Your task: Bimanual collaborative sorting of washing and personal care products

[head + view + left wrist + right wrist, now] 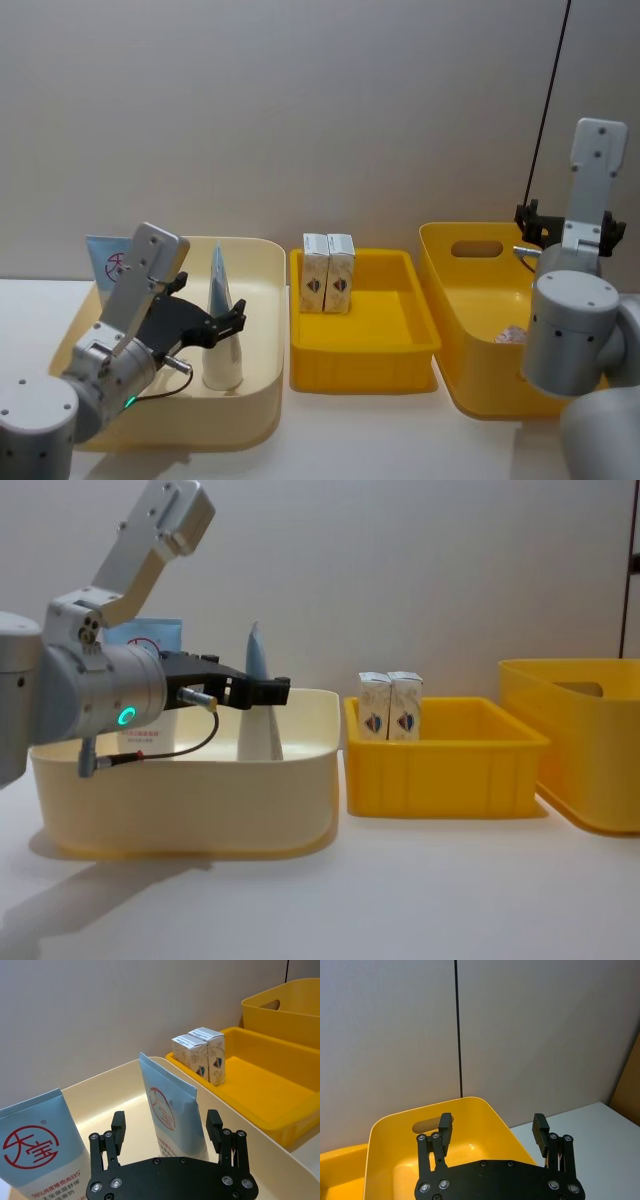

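Presently left gripper [166, 1119] spread wide at upright tube [222, 366] in cream bin [220, 420], right gripper [492, 1121] wide over yellow bin [380, 1160]

The left arm [138, 285] partly hides the rear tube [103, 262].

Front tube [222, 335]: white body, light-blue flat end up, red circular logo on its face. It stands upright on its cap in the right part of the cream bin [262, 400]. Back tube [108, 262]: same kind, with a red circle logo and red print. It is upright against the bin's back-left wall, apart from the front tube. Left carton [315, 272] and right carton [340, 272]: small and cream, each with a blue-and-red shield emblem. They stand upright, touching side by side, in the yellow tray's [365, 372] back-left corner.
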You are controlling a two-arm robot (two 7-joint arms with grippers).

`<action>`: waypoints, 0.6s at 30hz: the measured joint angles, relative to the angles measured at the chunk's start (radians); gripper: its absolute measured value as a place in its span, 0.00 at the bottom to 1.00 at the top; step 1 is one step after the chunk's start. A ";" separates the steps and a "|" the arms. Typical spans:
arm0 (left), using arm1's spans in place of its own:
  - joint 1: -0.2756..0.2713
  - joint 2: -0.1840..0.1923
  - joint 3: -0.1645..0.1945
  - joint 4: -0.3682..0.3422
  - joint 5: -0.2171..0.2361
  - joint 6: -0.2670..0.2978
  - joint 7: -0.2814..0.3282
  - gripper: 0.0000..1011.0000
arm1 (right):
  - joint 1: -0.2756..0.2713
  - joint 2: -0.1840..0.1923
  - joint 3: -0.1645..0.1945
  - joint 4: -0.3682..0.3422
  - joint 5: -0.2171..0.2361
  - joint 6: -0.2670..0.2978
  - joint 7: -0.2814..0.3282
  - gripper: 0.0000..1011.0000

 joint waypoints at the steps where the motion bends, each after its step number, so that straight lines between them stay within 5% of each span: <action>1: -0.002 -0.001 0.000 0.004 0.001 -0.002 -0.003 0.99 | 0.000 0.000 0.000 0.000 0.000 0.000 0.000 0.99; 11: -0.039 -0.013 0.008 0.067 0.013 -0.024 -0.030 0.99 | 0.000 0.000 0.000 0.000 0.000 0.000 0.000 0.99; 18: -0.051 -0.018 0.011 0.088 0.016 -0.031 -0.040 0.86 | 0.000 0.000 0.000 0.000 0.000 0.000 0.000 0.99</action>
